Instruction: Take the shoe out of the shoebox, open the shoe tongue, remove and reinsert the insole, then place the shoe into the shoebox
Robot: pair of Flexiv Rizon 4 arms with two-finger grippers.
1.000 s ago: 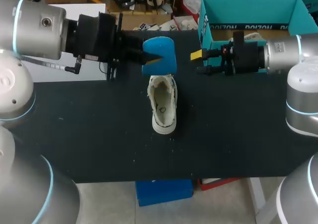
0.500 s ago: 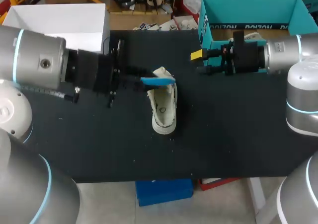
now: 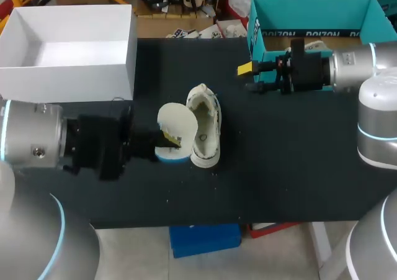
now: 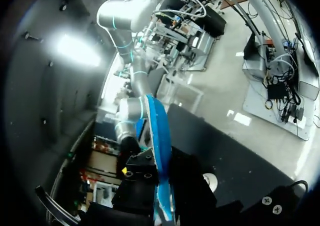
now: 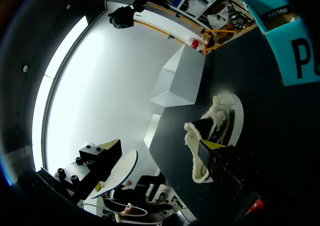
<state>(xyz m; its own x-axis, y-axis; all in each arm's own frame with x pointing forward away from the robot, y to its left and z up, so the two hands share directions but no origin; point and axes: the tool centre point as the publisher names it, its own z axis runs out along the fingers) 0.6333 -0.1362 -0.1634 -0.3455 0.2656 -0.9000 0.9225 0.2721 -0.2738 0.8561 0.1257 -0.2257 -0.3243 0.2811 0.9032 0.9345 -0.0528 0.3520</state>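
**Insole out, shoe waiting: halfway mark on the black tabletop**

We start with the big picture: the black tabletop (image 3: 298,168) carries two boxes along its far edge. The white box (image 3: 62,84) sits open at the far-left corner, and the teal shoebox (image 3: 347,31) stands at the far-right corner, mouth up.

The shoe (image 3: 208,134) is out of its box and lies on its sole near the middle of the tabletop, mouth gaping wide, well apart from both boxes. So the take-out looks done, and by the look of that open throat, the tongue step too.

Now the key piece: the insole (image 3: 177,123) is clear of the shoe, pale face up, blue underside showing, hanging just beside the shoe on its left side. The left gripper (image 3: 162,144) comes in from the left edge and has it pinched: in the left wrist view the blue insole runs edge-on between the two fingers, clamped from both sides.

Over by the teal shoebox the right gripper (image 3: 248,78) hovers above the tabletop, fingers spread, holding nothing.

Left to do, as I judge it: slide the insole back in, then box the shoe.
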